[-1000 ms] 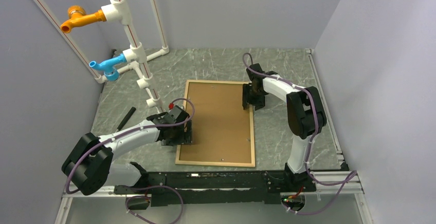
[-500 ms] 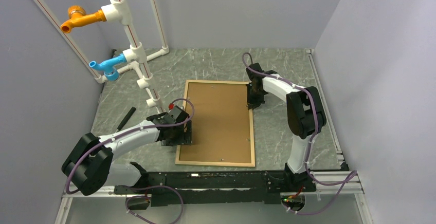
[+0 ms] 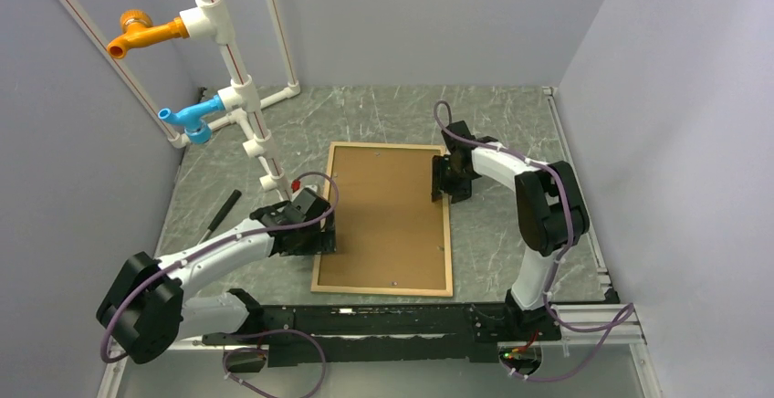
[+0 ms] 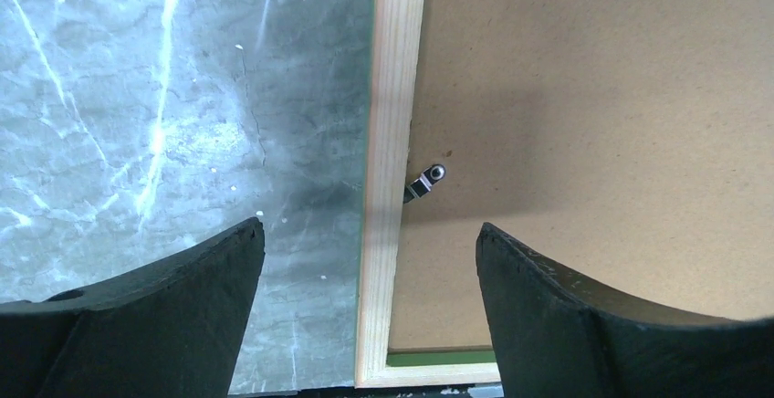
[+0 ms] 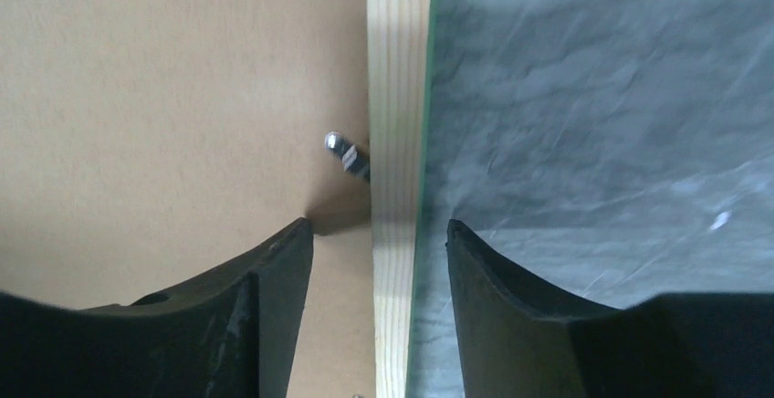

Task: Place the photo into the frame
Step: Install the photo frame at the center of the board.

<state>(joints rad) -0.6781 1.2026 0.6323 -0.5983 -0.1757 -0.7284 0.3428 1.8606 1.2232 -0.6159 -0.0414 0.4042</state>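
Top external shows my left tool [image 3: 320,238] has drawn back slightly, spread wide astride the left rail of the frame [image 3: 381,288]. My right tool [image 3: 444,183], pinched earlier, stands parted again over the right rail. Frame lies flat mid-surface [image 3: 497,234], backing board [image 3: 388,206] up.

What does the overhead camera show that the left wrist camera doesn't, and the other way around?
Only the overhead: the right arm, the whole frame, the pipe rack with orange and blue fittings, a black stick.
Only the left wrist: a small metal clip by the frame's left rail, a green strip at its corner.
Both: that rail, the brown board, the marble table, and the left end effector, open astride the rail.
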